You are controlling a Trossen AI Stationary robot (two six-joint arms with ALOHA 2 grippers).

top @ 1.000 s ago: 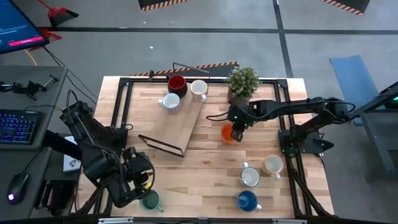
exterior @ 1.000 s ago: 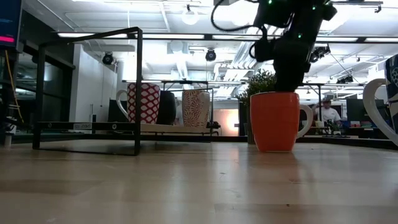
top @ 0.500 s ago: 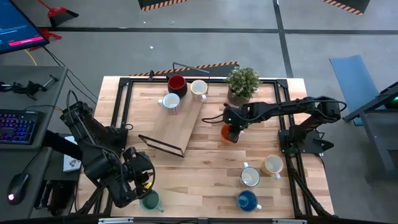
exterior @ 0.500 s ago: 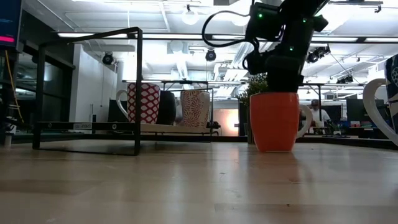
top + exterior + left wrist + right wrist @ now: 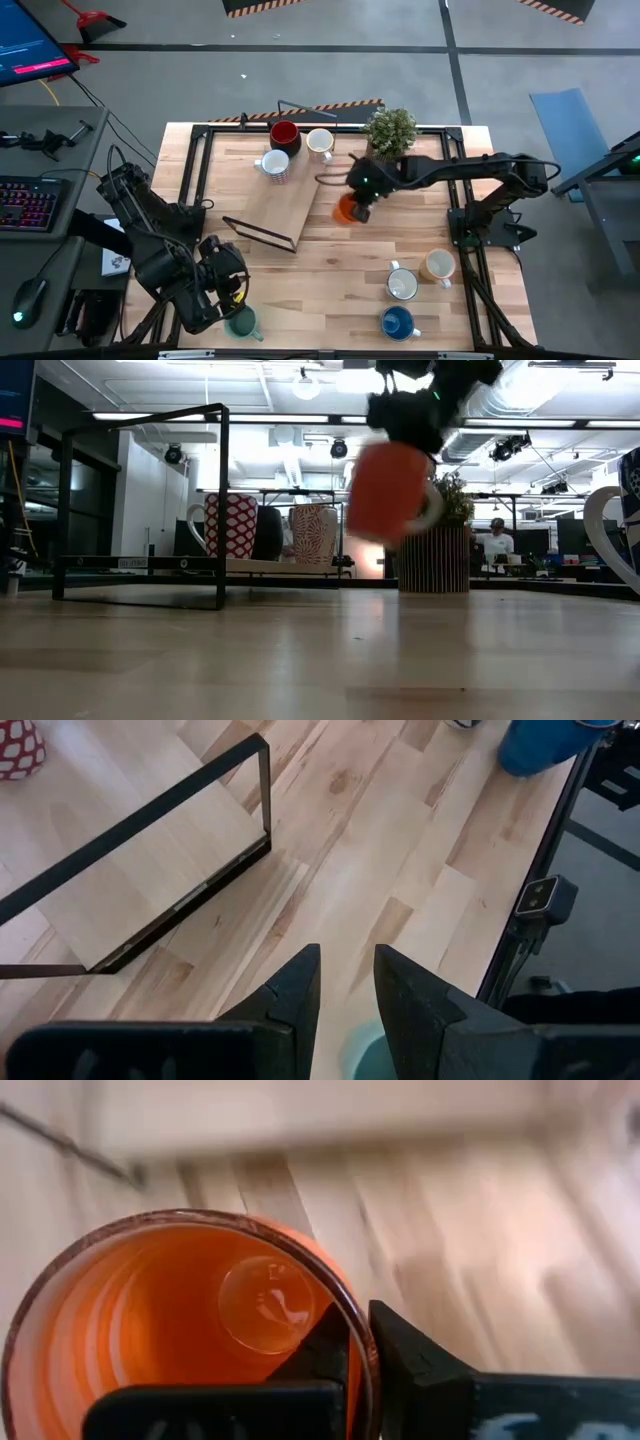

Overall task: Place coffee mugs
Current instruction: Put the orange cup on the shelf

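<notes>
The orange mug hangs in the air, right of the wooden rack board, with my right gripper shut on it. In the low view the mug floats well above the tabletop, tilted. Three mugs stand on the board: dark red, cream and red-patterned white. White, tan and blue mugs stand on the table near the right. My left gripper waits open at the near left, beside the teal mug. My right gripper grips the orange mug's rim, one finger inside the mug and the other outside its wall. The fingers come from above, pointing down. The mug hangs below them, clear of the table and tilted, its handle on the right in the low view.
A potted plant stands at the far side, just beyond the right arm. The rack's black metal frame rises around the board. Bare wood lies in the table's middle and near side.
My right gripper has shut on the orange mug's rim and lifted it off the table. It has carried the mug toward the table's left, toward the rack board. The mug, upright on the table before, now hangs tilted.
</notes>
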